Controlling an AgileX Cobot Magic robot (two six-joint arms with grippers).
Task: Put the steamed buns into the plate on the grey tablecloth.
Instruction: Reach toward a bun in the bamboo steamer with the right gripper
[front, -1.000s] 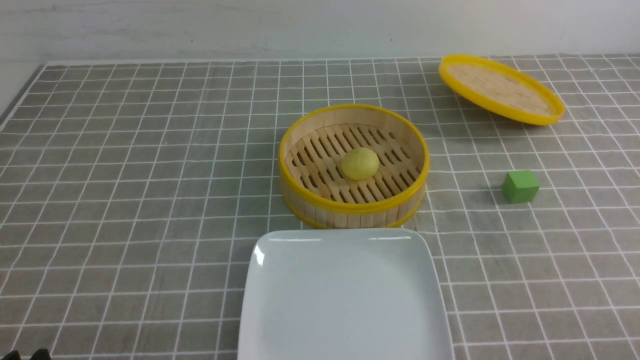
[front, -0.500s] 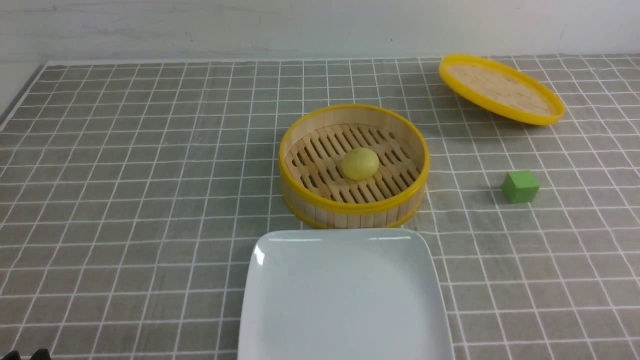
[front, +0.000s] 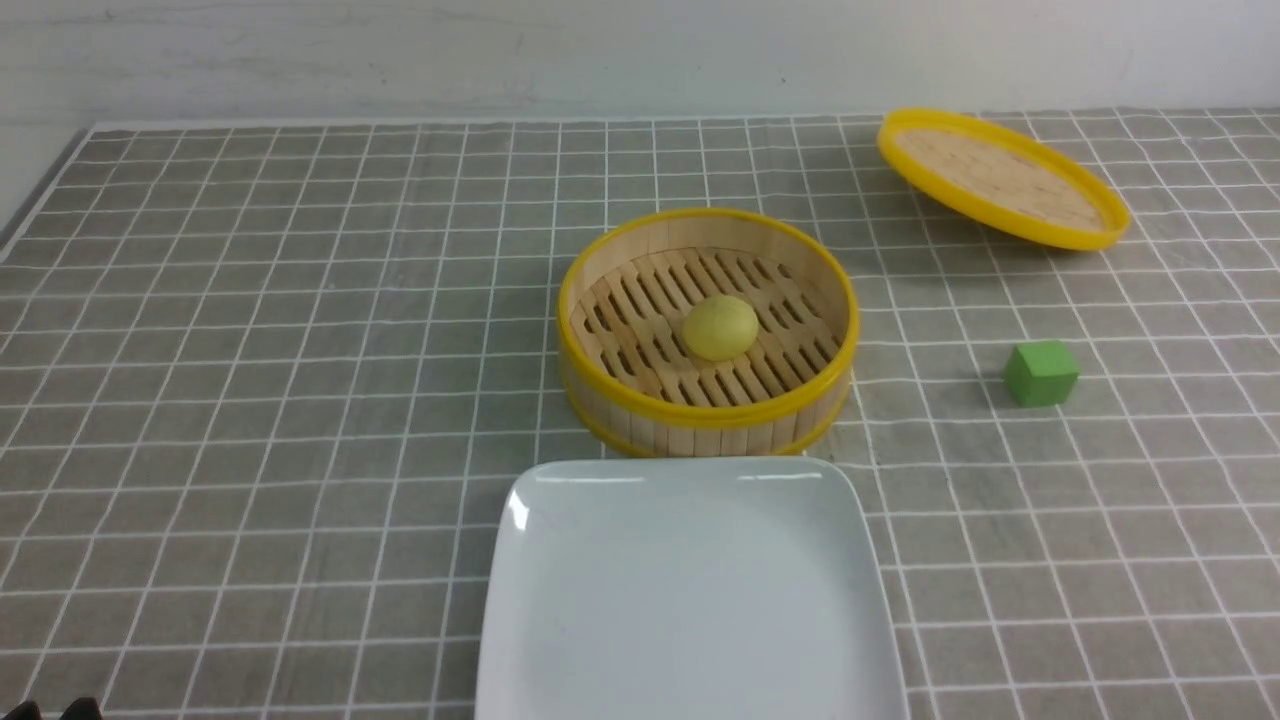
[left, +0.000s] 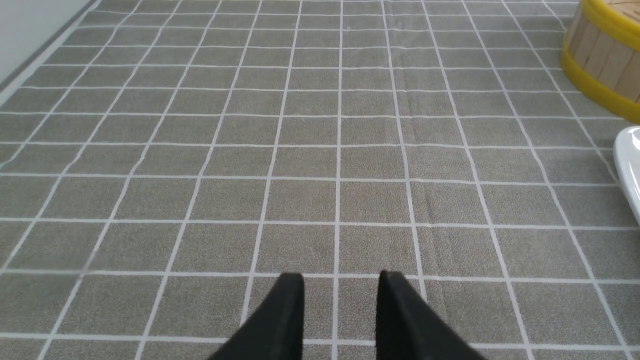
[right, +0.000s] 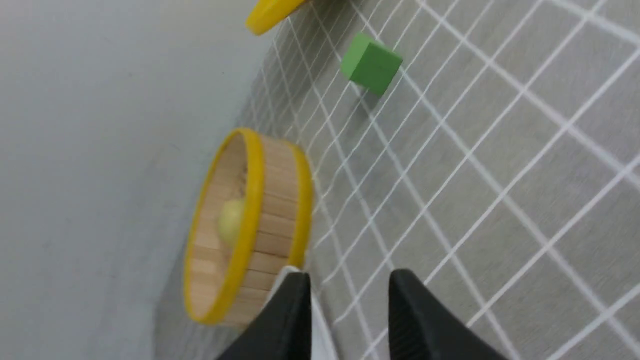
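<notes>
One pale-yellow steamed bun (front: 719, 327) lies in the middle of the round bamboo steamer basket (front: 640, 405) on the grey tablecloth (front: 300, 350). The white square plate (front: 690, 590) is empty and sits just in front of the basket. My left gripper (left: 341, 280) is open and empty, low over bare cloth left of the plate (left: 630, 155) and basket (left: 602, 60). My right gripper (right: 350, 280) is open and empty, to the right of the plate, and its view shows the bun (right: 231, 220) inside the basket (right: 277, 200). Neither gripper touches anything.
A green cube (front: 1041, 373) stands on the cloth right of the basket, also in the right wrist view (right: 371, 63). The yellow-rimmed bamboo lid (front: 1002, 178) rests tilted at the far right. The cloth's left edge (front: 40, 190) and a pale wall bound the table.
</notes>
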